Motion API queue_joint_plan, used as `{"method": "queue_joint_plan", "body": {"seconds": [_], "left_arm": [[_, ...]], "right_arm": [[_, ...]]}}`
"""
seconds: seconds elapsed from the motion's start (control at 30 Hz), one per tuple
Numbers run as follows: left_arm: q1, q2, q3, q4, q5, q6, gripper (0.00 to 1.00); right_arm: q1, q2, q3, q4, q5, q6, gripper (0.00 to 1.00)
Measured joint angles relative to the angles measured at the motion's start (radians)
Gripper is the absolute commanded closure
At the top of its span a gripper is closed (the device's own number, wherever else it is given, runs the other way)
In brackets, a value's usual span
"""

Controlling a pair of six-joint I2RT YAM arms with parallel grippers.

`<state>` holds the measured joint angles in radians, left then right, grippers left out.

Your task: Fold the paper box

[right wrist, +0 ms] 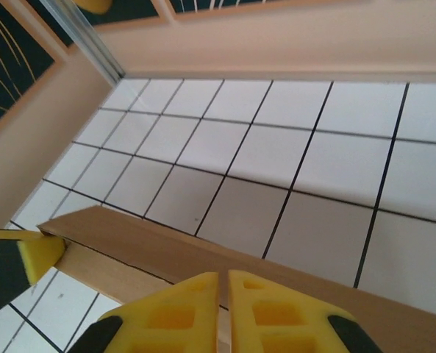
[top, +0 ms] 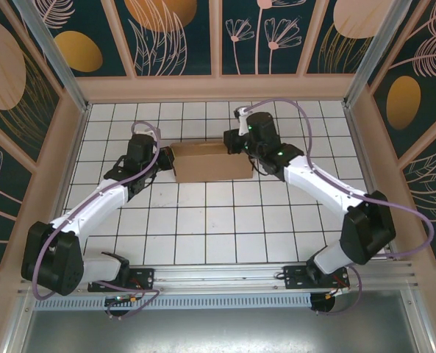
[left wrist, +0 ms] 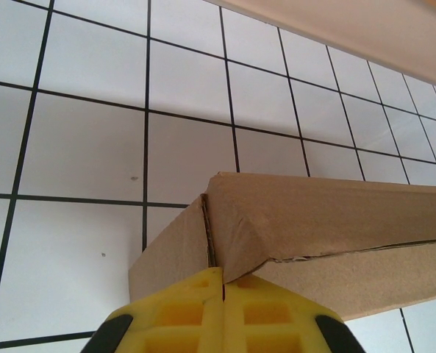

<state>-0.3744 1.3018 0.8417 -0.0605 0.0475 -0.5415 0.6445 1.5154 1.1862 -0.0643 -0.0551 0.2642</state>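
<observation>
The paper box is a shallow brown cardboard mailer lying on the white tiles at the back centre. My left gripper is at its left end. In the left wrist view its yellow fingers are shut tight together, tips against the box's corner, where a flap edge gapes slightly. My right gripper is at the box's back right edge. In the right wrist view this gripper is closed to a thin slit on the edge of the box. The left gripper's yellow finger touches the far end.
Wooden walls enclose the tiled floor on three sides, the back wall a couple of tiles behind the box. An aluminium rail with both arm bases runs along the near edge. Open tiles lie in front of the box.
</observation>
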Motion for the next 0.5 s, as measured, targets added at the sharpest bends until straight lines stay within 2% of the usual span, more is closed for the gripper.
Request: {"method": "queue_joint_plan", "body": {"seconds": [0.1, 0.3, 0.4, 0.5], "left_arm": [[0.0, -0.001, 0.0, 0.0, -0.002, 0.003, 0.99], [-0.002, -0.018, -0.008, -0.029, 0.001, 0.004, 0.7], [-0.002, -0.034, -0.014, -0.055, 0.008, -0.009, 0.6], [-0.002, -0.045, -0.015, -0.084, 0.024, -0.013, 0.56]], "right_arm": [[0.024, 0.037, -0.005, -0.021, 0.037, 0.002, 0.9], [0.034, 0.044, -0.051, 0.017, 0.072, 0.008, 0.9], [0.034, 0.044, -0.073, 0.038, 0.082, 0.012, 0.9], [0.034, 0.045, -0.077, 0.042, 0.087, 0.02, 0.9]]}}
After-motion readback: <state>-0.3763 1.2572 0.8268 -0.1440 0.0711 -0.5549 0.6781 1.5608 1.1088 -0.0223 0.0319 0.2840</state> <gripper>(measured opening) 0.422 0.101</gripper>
